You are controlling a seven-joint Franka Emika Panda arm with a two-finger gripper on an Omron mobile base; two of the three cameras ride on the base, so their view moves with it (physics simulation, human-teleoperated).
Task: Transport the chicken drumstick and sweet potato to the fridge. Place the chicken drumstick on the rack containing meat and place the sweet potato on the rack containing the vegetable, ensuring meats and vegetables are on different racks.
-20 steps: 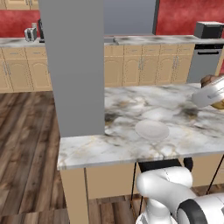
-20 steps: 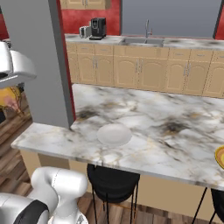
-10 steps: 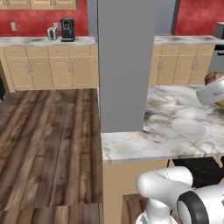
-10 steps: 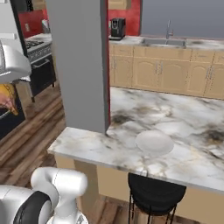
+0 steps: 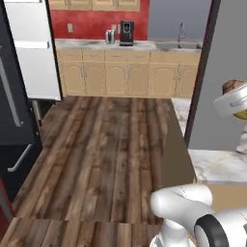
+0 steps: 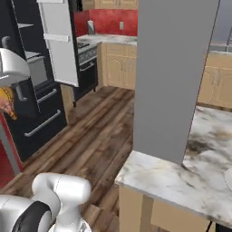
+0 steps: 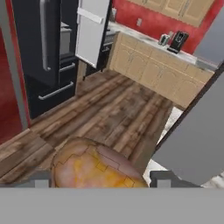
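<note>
- Hand view: the fridge (image 7: 41, 52) stands black at the upper left, one white door swung open, across the wooden floor (image 7: 109, 113).
- The gripper (image 7: 99, 180) is clamped around the chicken drumstick (image 7: 94, 168), held between its fingertips.

Golden-orange chicken drumstick (image 7: 94, 168), black fridge (image 7: 41, 48), red wall (image 5: 91, 21), marbled counter (image 6: 190, 174)
</note>
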